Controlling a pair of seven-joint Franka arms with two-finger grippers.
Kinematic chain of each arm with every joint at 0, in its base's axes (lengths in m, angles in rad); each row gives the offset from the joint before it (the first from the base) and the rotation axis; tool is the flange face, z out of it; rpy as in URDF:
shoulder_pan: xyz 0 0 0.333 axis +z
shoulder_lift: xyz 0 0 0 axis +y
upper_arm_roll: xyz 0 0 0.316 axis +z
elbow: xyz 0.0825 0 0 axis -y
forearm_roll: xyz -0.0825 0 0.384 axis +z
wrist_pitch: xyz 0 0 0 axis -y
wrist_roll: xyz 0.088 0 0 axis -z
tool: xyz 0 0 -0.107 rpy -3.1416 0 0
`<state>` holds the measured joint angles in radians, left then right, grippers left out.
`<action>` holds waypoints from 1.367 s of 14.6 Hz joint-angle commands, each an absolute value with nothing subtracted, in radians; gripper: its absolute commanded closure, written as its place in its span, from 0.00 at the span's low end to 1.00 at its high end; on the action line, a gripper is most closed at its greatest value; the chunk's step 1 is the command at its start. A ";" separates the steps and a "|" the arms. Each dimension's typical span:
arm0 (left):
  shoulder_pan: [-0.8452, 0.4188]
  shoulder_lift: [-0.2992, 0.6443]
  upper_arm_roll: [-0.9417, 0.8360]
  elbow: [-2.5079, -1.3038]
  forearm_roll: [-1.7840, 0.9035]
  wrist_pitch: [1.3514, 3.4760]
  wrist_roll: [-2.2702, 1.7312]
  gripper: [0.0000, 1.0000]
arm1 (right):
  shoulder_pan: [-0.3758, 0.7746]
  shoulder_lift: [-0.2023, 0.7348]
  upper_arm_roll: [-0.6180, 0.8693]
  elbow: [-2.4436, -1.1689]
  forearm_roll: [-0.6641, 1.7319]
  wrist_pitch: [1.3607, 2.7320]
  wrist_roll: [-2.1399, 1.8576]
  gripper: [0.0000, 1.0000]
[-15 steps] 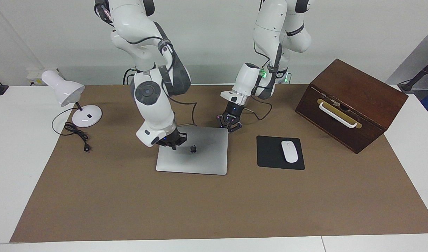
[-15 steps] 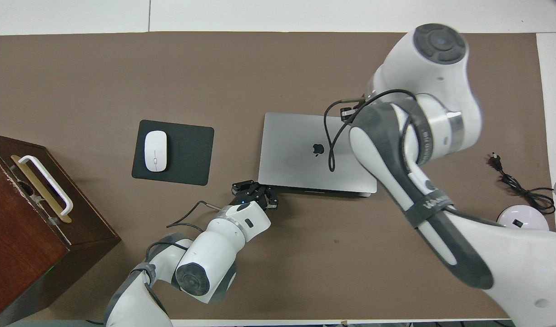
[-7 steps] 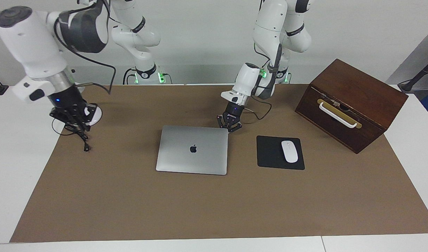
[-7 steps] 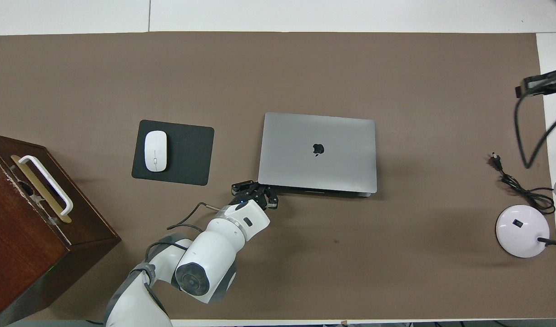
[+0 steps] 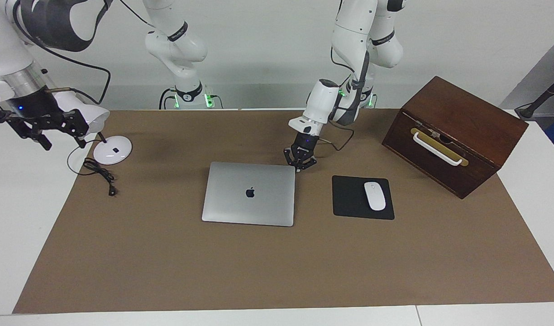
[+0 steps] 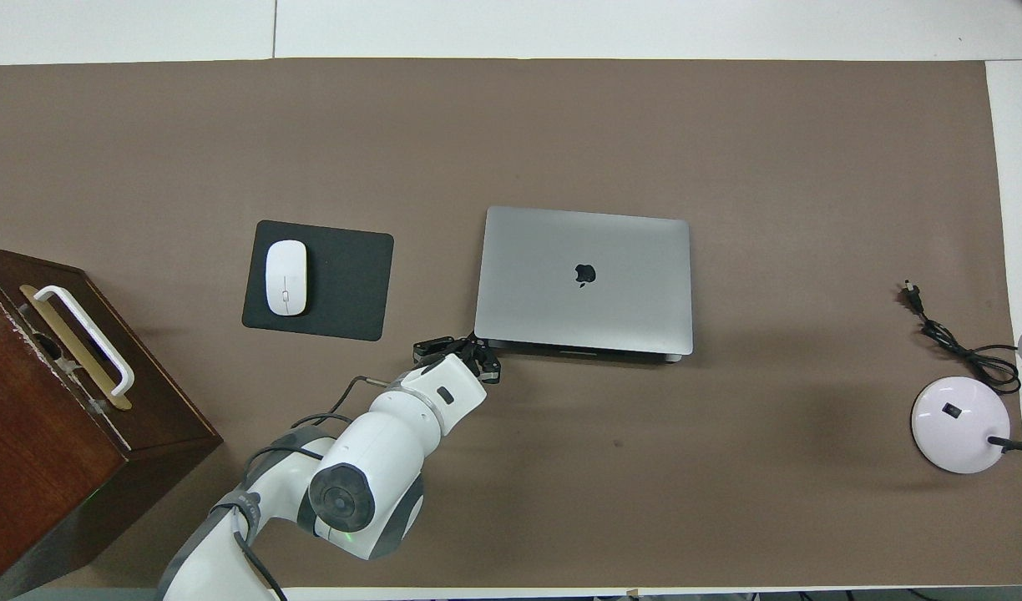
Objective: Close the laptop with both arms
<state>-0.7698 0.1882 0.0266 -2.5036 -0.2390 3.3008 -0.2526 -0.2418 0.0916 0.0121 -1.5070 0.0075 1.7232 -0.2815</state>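
1. Facing view: the right gripper hangs in the air at the right arm's end of the table, in front of the desk lamp. Its fingers look spread wide and hold nothing.
2. A second ago this gripper was in the air over the lid of the laptop with its fingers together. Since then the right arm has swung clear away and the fingers have opened.
3. The left gripper has its fingertips together and grips nothing. It stands at the laptop's corner nearest to the robots, on the side of the mouse pad, and it has hardly moved in this second.
4. The laptop lies flat in the middle of the brown mat, just beside the mouse pad, lid down and logo up. I judge that the closing is done and the arms are now leaving.
5. In this view I cannot tell if the left gripper touches the corner or stands just above it. Part of the lamp's head is covered by the right gripper.
6. Overhead view: the laptop is now fully uncovered, where a second ago the right arm lay over it.
7. The left gripper shows beyond its own wrist, with its black fingers at the laptop's corner.
8. The right gripper is not clearly visible, and the lamp is cut off by the picture's edge.
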 commanded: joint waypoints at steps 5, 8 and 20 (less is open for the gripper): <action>-0.695 -0.092 0.029 -2.537 -0.253 2.874 -0.258 1.00 | -0.201 0.023 0.040 -1.614 0.006 1.720 -0.074 0.00; -0.652 -0.155 0.031 -2.487 -0.252 2.688 -0.249 1.00 | -0.118 0.021 0.040 -1.614 0.009 1.724 -0.020 0.00; -0.361 -0.279 0.031 -2.198 -0.134 2.022 -0.091 1.00 | -0.063 0.015 0.040 -1.629 0.006 1.756 0.003 0.00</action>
